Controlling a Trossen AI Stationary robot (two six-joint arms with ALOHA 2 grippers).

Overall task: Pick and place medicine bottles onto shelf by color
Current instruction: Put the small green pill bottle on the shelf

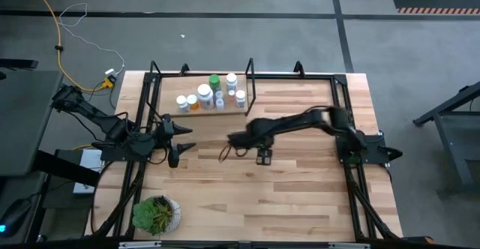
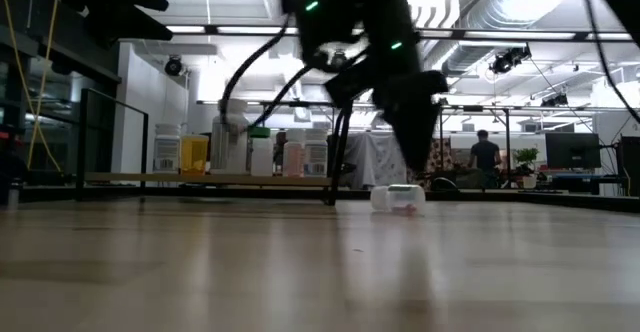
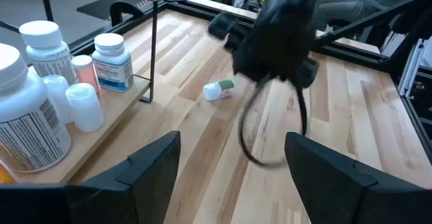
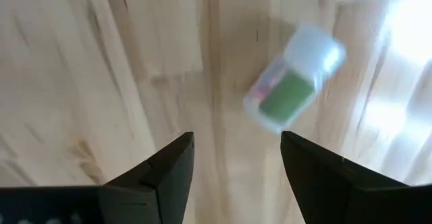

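Currently one small bottle (image 4: 291,75) lies on its side on the bare tabletop (image 1: 300,196), clear body, white cap, green label; it also shows in the left wrist view (image 3: 219,89) and the low view (image 2: 398,198), just past the shelf's corner post. Nothing grips it.

Right tool (image 4: 236,160) hangs above that bottle, fingers spread apart with nothing between them, bottle slightly ahead of the fingertips and not touching them. From above, the right arm reaches toward the table's middle, and its tool (image 1: 234,139) sits below the shelf's right end.

Left tool (image 3: 233,163) fingers spread wide, nothing held. It sits at the table's left side (image 1: 185,138), just in front of the shelf's left end and pointing toward the right arm.

Shelf (image 1: 201,111): light wood plank with black rod frame, at the back left of the tabletop. Nine bottles are countable on it from above, so ten bottles total, exact count unsure because they crowd together. One has a green cap (image 1: 214,79); one is orange (image 2: 194,153); the rest are white or pale, including a big white one (image 3: 27,119) and a blue-labelled one (image 3: 112,62).

One potted plant (image 1: 155,214) is at the front left corner. One person (image 2: 485,152) stands far back in the room.
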